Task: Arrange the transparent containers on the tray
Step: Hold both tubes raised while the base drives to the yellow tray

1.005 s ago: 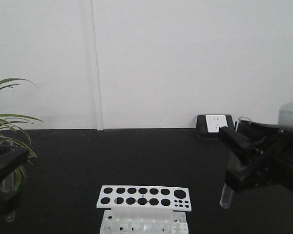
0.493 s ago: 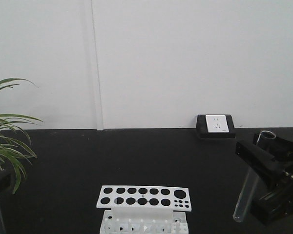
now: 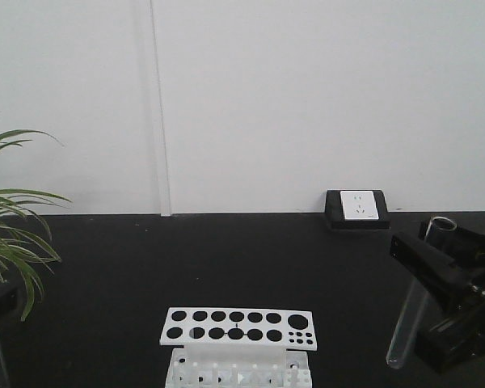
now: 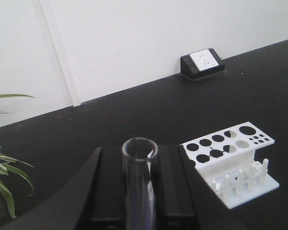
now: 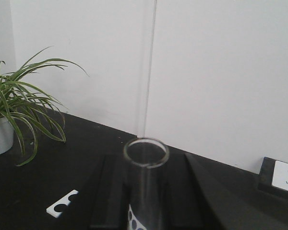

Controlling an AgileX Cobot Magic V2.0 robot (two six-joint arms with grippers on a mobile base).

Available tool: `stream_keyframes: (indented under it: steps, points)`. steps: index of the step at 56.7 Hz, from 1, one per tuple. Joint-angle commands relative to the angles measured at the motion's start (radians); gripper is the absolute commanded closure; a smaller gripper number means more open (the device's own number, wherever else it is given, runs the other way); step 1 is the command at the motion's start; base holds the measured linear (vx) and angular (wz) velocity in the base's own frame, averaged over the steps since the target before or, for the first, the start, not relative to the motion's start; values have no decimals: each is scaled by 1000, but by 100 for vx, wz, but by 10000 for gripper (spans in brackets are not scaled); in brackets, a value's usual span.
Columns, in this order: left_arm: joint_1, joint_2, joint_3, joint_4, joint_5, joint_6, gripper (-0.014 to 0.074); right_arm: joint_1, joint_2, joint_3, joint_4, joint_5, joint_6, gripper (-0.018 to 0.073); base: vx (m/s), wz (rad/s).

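Test tubes numbered two, one per gripper. The right gripper (image 3: pixel 420 299) was closed on the first tube (image 3: pixel 402 335), which tilted over the black surface (image 3: pixel 226 259) to the right of the one white rack (image 3: pixel 238 327). The left gripper (image 4: pixel 140 201) pinched the second tube (image 4: pixel 139 182) upright. In the front view that gripper was cut off at the left edge, under the one plant (image 3: pixel 8 234). Both wrist views hid the tube bottoms. Bare surface lay between the rack and each gripper, and back to the one wall socket (image 3: pixel 356 206).

A white perforated rack (image 3: pixel 238 327) stands on a black tabletop (image 3: pixel 226 259). A wall socket (image 3: pixel 357 208) sits behind it to the right and a potted plant (image 5: pixel 17 108) far to its left.
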Motion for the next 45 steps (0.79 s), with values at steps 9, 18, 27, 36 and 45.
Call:
stream_keyframes:
  steps: [9,18,27,36,45]
  points:
    - [-5,-7,-28,-6,-84,0,597,-1,-6,-31,3,-45,-1,572,0,0]
    - [-5,-7,-28,-6,-85,0,597,-1,-6,-31,3,-44,-1,572,-5,1]
    - [-5,-6,-28,-6,-84,0,597,-1,-6,-31,3,-44,-1,572,-13,1]
    - [-5,-6,-28,-6,-84,0,597,-1,-6,-31,3,-44,-1,572,-21,2]
    - [-5,-6,-28,-6,-84,0,597,-1,-6,-31,3,-35,-1,572,-25,1]
